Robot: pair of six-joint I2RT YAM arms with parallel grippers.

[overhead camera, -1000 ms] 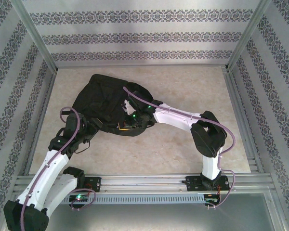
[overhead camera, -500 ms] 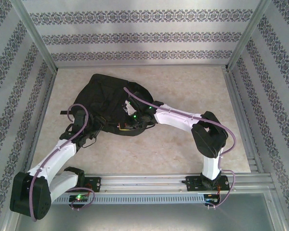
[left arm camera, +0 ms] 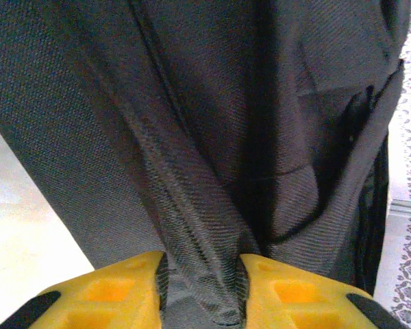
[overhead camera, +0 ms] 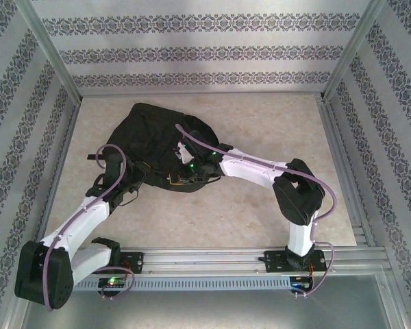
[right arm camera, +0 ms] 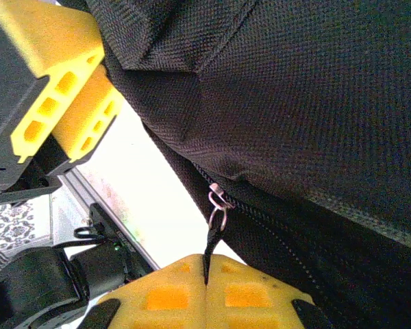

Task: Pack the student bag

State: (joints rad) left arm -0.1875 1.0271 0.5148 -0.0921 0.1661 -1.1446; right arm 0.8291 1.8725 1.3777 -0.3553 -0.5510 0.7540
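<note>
The tabletop (overhead camera: 260, 205) is pale and stony-looking. Walls (overhead camera: 205, 51) with flower stripes stand at its far, left and right edges. A shiny metal rail (overhead camera: 212, 257) runs along its near edge.

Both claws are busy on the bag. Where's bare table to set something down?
Widest bare patch: table right of the student bag, out to the right rail. Another, between left arm and right arm, from bag to near rail. Crowded: the bag's near edge, where the left claw pinches fabric and the right claw grips the zipper pull.
</note>
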